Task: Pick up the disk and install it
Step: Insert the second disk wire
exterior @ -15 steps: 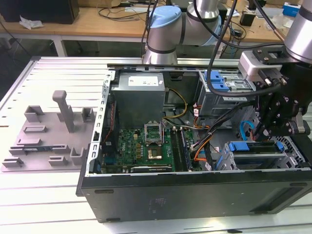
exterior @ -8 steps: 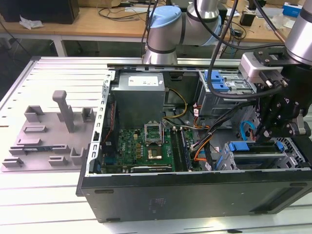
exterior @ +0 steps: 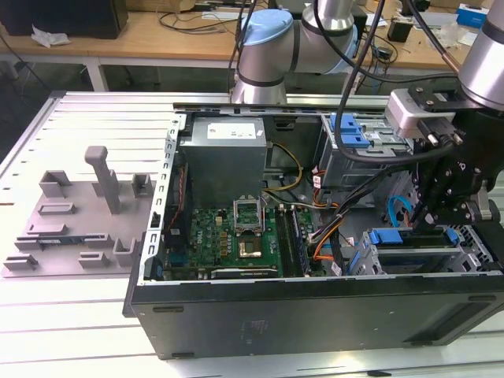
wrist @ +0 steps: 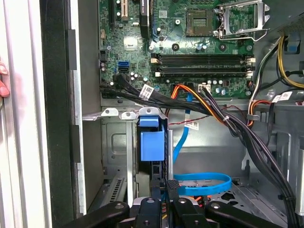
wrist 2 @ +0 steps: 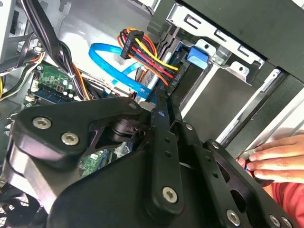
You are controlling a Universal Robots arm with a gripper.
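The disk (exterior: 413,246) lies on edge in the drive bay at the case's front corner, on the exterior view's right, with blue carrier ends on both sides. My gripper (exterior: 431,213) hangs just above it, its dark fingers drawn together. In the first wrist view the gripper (wrist: 165,187) points down the bay slot towards a blue plastic end piece (wrist: 152,140). In the second wrist view the gripper (wrist 2: 159,102) tapers to a shut tip with nothing seen between the fingers, near a blue flat cable (wrist 2: 111,57).
The open computer case (exterior: 315,315) holds a green motherboard (exterior: 236,240), a grey power-supply box (exterior: 224,161) and cable bundles (wrist: 223,114). A small blue latch (wrist 2: 199,54) sits on the metal cage. A person's hand (wrist 2: 275,159) is beside the case. A grey fixture (exterior: 79,220) stands on the exterior view's left.
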